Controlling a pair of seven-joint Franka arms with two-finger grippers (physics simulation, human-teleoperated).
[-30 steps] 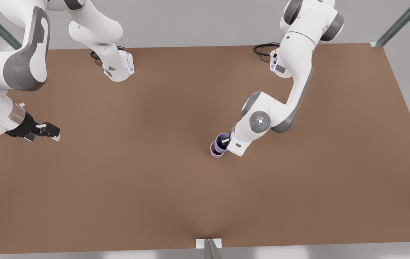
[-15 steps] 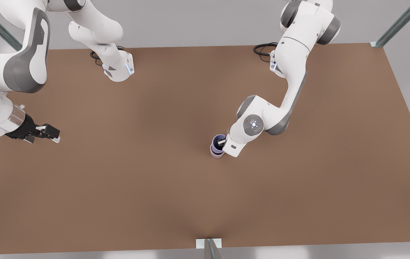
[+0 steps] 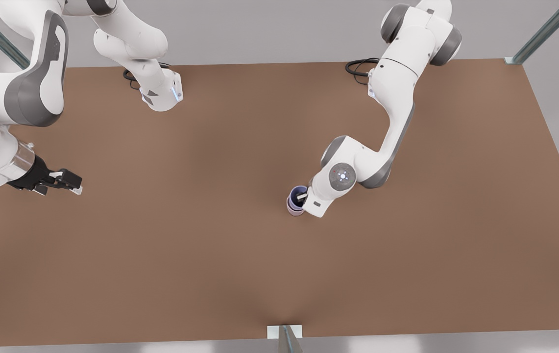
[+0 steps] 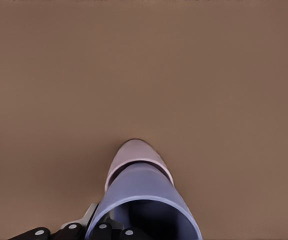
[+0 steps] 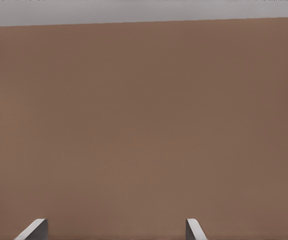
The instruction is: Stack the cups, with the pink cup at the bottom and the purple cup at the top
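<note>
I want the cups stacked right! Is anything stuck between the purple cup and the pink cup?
Nothing visible. The purple cup already sits nested in the pink cup, with the left gripper gripping its rim. The right gripper waits open at the front view's left.

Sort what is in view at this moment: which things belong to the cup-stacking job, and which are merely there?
Part of the job:
- purple cup, nested in the pink cup, wall between the left gripper's fingers
- pink cup, underneath, on the table

Merely there:
- right gripper, open, waiting at the front view's left
- cables by the arm bases
</note>
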